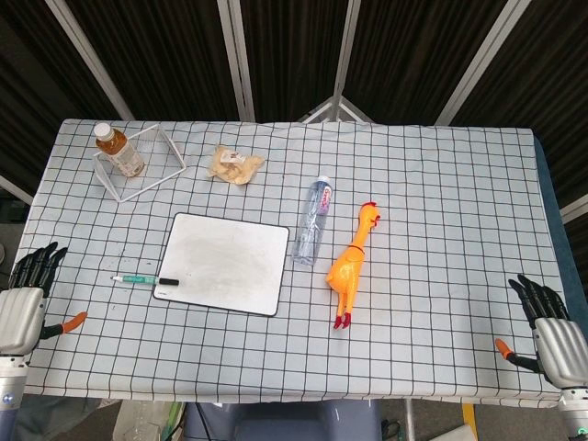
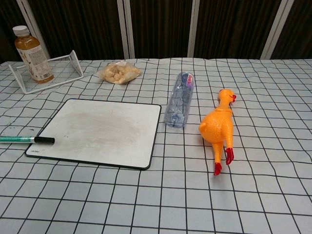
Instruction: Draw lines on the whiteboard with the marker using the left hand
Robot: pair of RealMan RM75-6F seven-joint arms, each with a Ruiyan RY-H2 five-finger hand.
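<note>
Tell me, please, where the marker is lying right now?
The marker lies on the table at the whiteboard's near-left corner, black cap resting on the board's edge, between the board and the left hand; the chest view shows it at far left.

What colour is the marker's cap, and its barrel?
The marker has a black cap and a green barrel; the chest view shows it best, lying at the whiteboard's left edge.

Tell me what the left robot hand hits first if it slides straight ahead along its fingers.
Probably nothing: the left robot hand points up the table's left edge, passing left of the marker and wire rack. Depth is uncertain.
</note>
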